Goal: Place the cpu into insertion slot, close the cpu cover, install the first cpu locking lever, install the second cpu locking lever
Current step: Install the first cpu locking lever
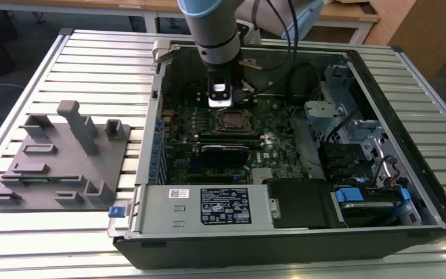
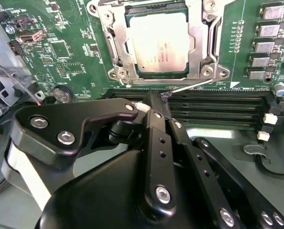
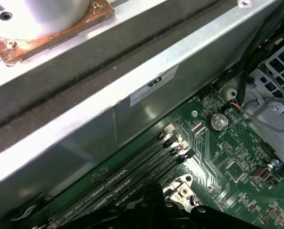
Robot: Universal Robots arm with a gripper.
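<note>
Your end effector (image 2: 158, 100) has its fingers pressed together, gripping nothing visible; the cpu (image 2: 156, 40) lies seated just beyond its tip.

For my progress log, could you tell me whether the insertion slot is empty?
No, in the second wrist view the cpu sits in the insertion slot, its grey top showing through the cpu cover.

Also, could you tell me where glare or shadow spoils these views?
In the second wrist view, glare washes out the cpu top, while the hand is dark. In the first wrist view, the metal wall shines pale and the board has a bright patch. In the exterior view, the case is dim inside.
</note>
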